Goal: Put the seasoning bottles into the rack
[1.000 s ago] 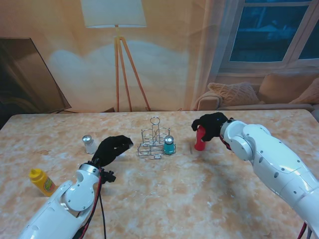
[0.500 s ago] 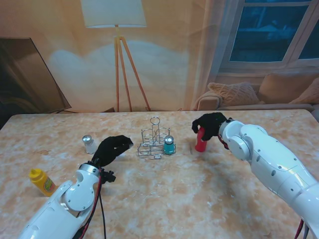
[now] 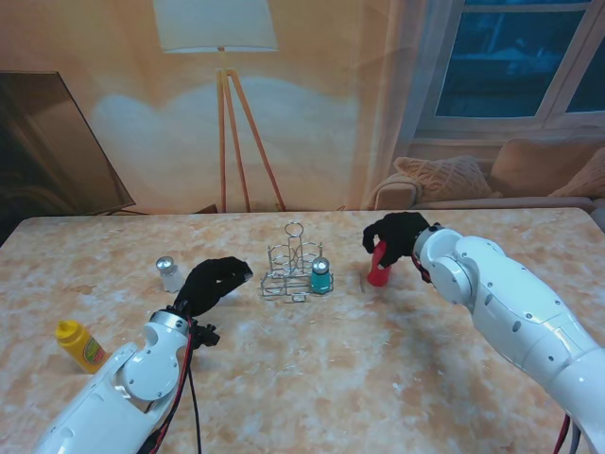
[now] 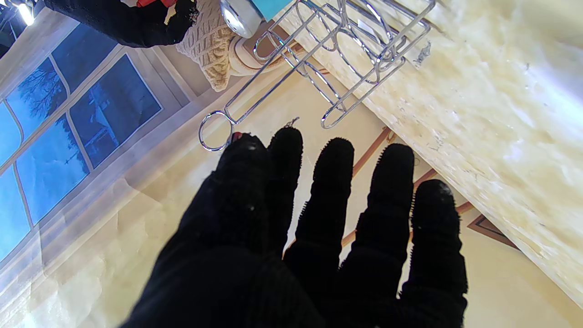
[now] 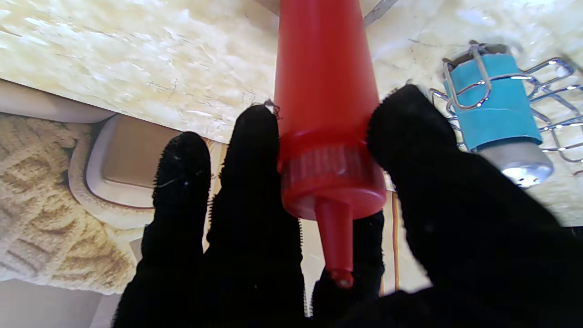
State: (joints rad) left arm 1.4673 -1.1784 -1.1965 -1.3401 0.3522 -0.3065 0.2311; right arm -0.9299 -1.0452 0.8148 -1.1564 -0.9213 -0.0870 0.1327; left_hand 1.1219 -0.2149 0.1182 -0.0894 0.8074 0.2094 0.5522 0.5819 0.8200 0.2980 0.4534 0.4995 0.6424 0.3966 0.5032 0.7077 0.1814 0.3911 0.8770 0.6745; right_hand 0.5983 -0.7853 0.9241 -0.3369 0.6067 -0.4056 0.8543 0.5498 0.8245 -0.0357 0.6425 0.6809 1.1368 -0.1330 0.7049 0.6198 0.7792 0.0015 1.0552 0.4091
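Observation:
A wire rack [image 3: 296, 266] stands mid-table and holds a teal shaker [image 3: 321, 276] in its right slot; both show in the right wrist view as rack [image 5: 546, 91] and teal shaker [image 5: 494, 114]. My right hand [image 3: 397, 235] is shut on a red squeeze bottle [image 3: 379, 268], fingers around its cap [image 5: 334, 173], and the bottle leans a little. My left hand [image 3: 214, 282] hovers open left of the rack [image 4: 319, 54], fingers [image 4: 334, 182] spread, holding nothing. A white shaker [image 3: 169, 273] and a yellow bottle [image 3: 79, 345] stand on the left.
The marble table [image 3: 378, 378] runs to a far edge with a floor lamp [image 3: 225, 113], a dark screen [image 3: 47, 142] and a sofa [image 3: 492, 180] behind it.
The red bottle has tipped slightly in my right hand, shifting a touch toward the rack. The left hand has stayed still.

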